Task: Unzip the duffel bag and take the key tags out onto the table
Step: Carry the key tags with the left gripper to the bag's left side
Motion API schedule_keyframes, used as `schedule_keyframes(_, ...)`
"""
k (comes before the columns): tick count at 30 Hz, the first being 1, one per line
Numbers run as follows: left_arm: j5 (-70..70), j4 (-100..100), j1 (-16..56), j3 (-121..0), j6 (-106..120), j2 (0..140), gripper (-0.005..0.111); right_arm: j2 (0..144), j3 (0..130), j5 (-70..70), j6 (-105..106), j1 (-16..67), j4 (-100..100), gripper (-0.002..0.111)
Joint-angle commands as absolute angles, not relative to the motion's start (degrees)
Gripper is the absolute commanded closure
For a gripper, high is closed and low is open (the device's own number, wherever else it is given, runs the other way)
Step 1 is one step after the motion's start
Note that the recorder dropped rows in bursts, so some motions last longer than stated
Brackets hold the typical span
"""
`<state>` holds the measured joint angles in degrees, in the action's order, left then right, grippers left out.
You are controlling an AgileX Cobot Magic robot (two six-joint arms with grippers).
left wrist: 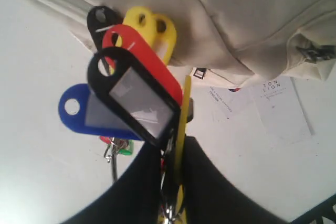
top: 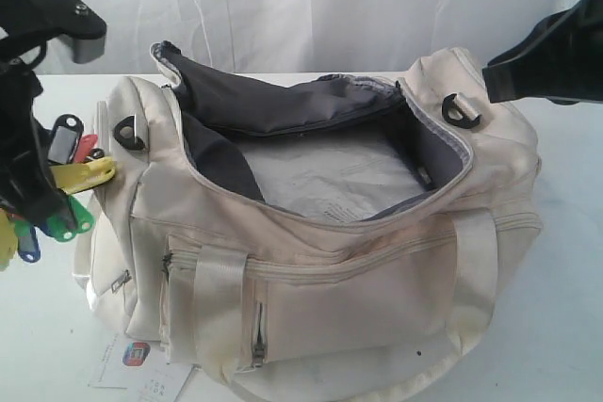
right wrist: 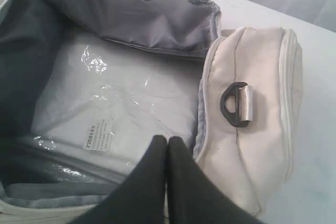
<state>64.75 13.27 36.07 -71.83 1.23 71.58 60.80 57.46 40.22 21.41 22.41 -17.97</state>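
A white paper label (top: 141,372) with a red-and-blue logo lies flat. A clear crinkled plastic wrapper (right wrist: 121,103) over pale filling bears a small printed sticker (right wrist: 98,136). A white pleated curtain (top: 311,7) hangs behind.

Robot test lab, likely: plain white surface (top: 575,261), white cloth backdrop (top: 311,7) across upper frame, black left arm (top: 58,8) upper left, right arm (top: 542,68) upper right.

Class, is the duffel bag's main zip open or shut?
Open. The duffel bag has its top flap folded back, exposing clear plastic packing inside.
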Motion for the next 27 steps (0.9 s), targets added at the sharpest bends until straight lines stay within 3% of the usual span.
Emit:
schedule_keyframes(1,69.96,12.18,35.99,-71.18,-1.28,66.10,0.107,60.43,57.16,39.36,21.93,22.22,-18.39,0.108)
schedule_keyframes(11,68.76,8.99,35.99,-62.46,-1.81,62.64,0.107,60.43,57.16,39.36,21.93,22.22,-18.51,0.108)
schedule_keyframes(18,51.08,7.95,35.99,-50.30,-5.21,62.75,0.107,60.43,57.16,39.36,21.93,22.22,-19.56,0.108)
schedule_keyframes(27,27.16,6.78,35.99,-46.49,-7.53,72.00,0.107,60.43,57.16,39.36,21.93,22.22,-19.69,0.108)
